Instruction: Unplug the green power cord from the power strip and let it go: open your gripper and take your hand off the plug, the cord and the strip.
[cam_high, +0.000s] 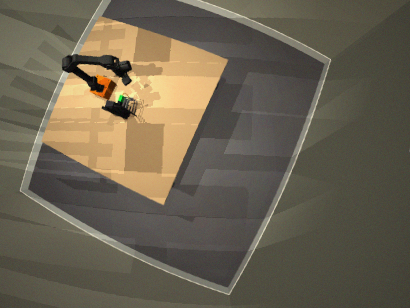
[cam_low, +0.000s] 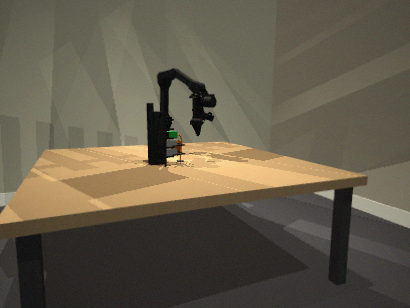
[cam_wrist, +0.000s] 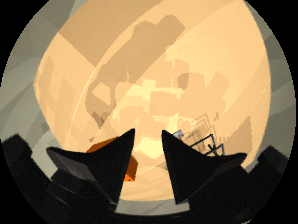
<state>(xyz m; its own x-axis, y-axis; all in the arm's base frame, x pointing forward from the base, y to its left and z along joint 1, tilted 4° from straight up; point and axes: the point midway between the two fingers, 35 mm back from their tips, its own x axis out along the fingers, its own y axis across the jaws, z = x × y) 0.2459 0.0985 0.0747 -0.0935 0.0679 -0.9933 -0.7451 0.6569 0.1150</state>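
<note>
Black jointed arm (cam_low: 172, 82) on an orange base (cam_high: 101, 85), tapered gripper (cam_low: 196, 131).

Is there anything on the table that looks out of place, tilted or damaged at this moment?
Nothing stands out. The black power strip stands upright on the table, the green plug sits on its side, and the tool hangs above the table, apart from them, holding nothing.

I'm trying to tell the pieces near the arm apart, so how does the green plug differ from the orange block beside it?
The green plug is small and bright green; the orange block is larger and orange. The green plug sits at the dark power strip; the orange block is the arm's base. Only the orange block rests on the table; both are untouched by the jaws.
</note>
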